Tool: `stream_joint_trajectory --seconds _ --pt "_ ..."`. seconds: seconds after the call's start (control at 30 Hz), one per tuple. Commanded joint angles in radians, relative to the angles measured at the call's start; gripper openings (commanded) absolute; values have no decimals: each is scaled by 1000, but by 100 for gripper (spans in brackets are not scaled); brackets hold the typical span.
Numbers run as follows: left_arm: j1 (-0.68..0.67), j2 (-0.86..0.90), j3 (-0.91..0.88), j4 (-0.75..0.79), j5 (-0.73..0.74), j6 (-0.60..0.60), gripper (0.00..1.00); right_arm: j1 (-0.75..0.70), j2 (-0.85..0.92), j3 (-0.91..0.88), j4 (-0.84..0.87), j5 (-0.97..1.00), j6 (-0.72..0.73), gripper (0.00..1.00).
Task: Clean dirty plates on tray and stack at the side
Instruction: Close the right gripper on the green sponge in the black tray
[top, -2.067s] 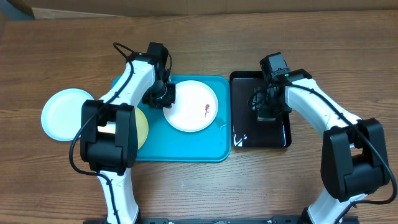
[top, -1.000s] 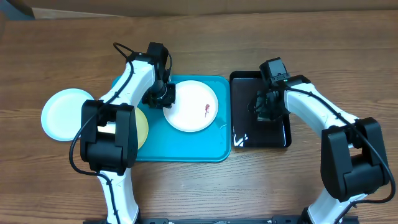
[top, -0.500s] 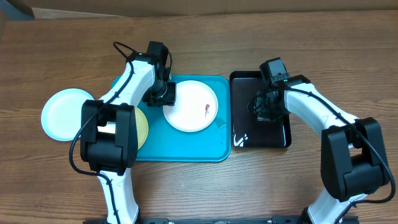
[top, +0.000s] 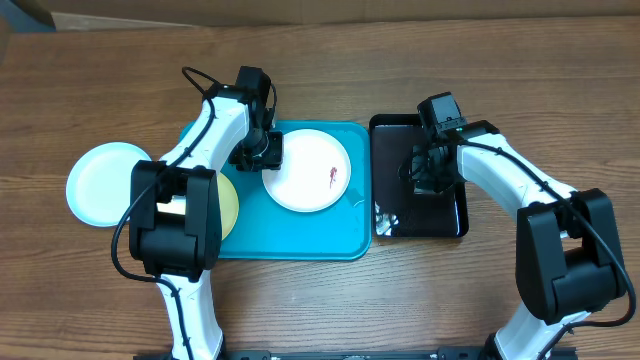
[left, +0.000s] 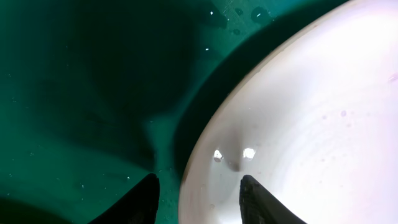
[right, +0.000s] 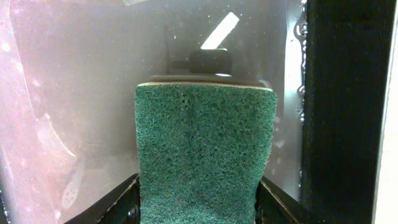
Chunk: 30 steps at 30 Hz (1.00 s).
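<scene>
A white plate (top: 307, 170) with a small reddish smear (top: 332, 176) lies on the teal tray (top: 290, 235). My left gripper (top: 262, 152) is low at the plate's left rim. In the left wrist view it (left: 199, 179) is open and straddles the white plate's (left: 311, 124) rim, one finger over the tray (left: 74, 93) and one over the plate. A yellow-green plate (top: 229, 205) on the tray is mostly hidden under my left arm. An aqua plate (top: 100, 183) lies on the table left of the tray. My right gripper (top: 428, 170) is shut on a green sponge (right: 205, 137).
The glossy black tray (top: 455, 215) sits right of the teal tray, wet and reflective, with the sponge held over it. Its dark raised wall (right: 342, 93) runs along the right of the sponge. Bare wooden table (top: 400, 310) surrounds both trays.
The right arm shifted slightly toward the front with the sponge about two seconds ago. Since then both arms have stayed put; only the glints on the black tray differ.
</scene>
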Motion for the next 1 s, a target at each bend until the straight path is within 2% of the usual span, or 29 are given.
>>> stream_joint_trajectory --seconds 0.0,0.07,0.13,0.2,0.37,0.47,0.67,0.97 --pt "5 4 2 3 0 7 44 3 -11 -7 6 -8 -8 57" --pt "5 4 2 3 0 7 44 3 -11 -7 6 -8 -7 61" --pt "5 4 2 1 0 7 44 3 -11 -7 -2 -12 -7 75" --pt "5 4 2 1 0 7 44 3 -11 -7 -11 -11 -7 79" --pt "5 4 2 0 0 7 43 3 -11 -10 -6 -11 -7 65" --pt "5 4 2 0 0 7 43 3 -11 -30 19 -11 -7 61" --pt "5 4 2 0 0 7 43 3 -11 -60 55 -11 -7 61" --pt "5 4 2 0 1 7 43 3 -12 2 18 -11 -7 61"
